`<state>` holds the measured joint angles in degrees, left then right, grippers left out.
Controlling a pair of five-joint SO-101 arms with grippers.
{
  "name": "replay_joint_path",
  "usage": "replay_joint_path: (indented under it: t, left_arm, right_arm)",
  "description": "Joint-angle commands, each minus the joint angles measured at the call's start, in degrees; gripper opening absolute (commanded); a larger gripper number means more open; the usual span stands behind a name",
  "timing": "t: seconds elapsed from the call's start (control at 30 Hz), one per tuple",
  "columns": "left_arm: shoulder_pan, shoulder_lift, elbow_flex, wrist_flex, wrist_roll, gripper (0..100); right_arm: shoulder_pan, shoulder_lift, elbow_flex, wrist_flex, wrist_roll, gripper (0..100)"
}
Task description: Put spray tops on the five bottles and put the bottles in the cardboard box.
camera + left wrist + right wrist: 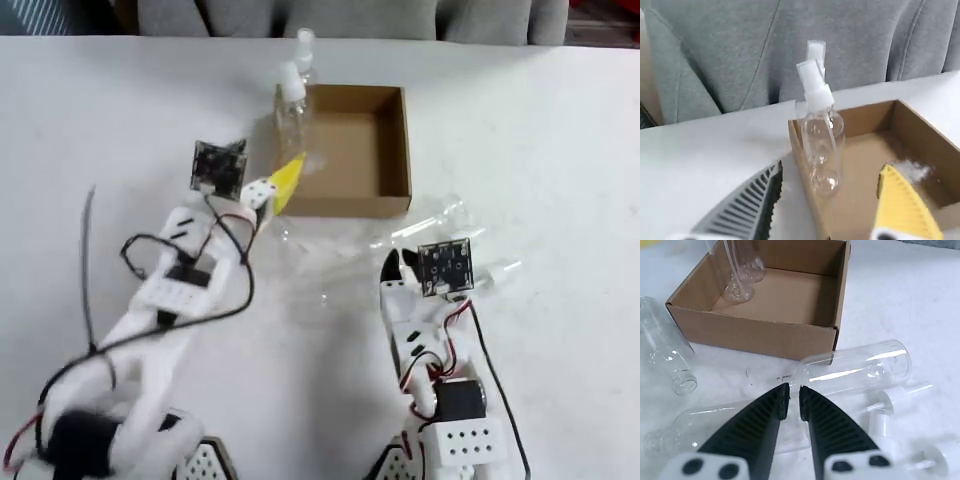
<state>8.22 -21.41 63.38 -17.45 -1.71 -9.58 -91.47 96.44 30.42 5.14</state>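
Two bottles (817,130) with spray tops on, standing upright inside box (345,205), back corner on left arm's side. Left gripper (275,190) just outside box's near corner, same side, jaws spread wide, holding nothing. Three bare bottles (855,367) lying flat on table (560,120) in front of box, loose spray tops (900,395) beside them. Right gripper (794,390) over those, jaws pinched nearly together, empty.
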Motion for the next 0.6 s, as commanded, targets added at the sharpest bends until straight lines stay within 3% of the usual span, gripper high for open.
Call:
replay_joint_path:
  t: [0.0, 0.17, 0.57]
  left_arm:
    - [-0.7, -16.9, 1.0, 18.0, 0.0, 29]
    - [0.0, -30.6, 0.7, 37.1, 0.0, 29]
    - [-3.2, -51.9, -2.5, 68.2, 0.0, 29]
  right_arm:
    - [0.6, -0.4, 0.7, 0.2, 0.5, 1.5]
    - [0.6, -0.4, 0.7, 1.0, 0.5, 1.5]
    - [1.6, -0.4, 0.7, 3.4, 0.5, 1.5]
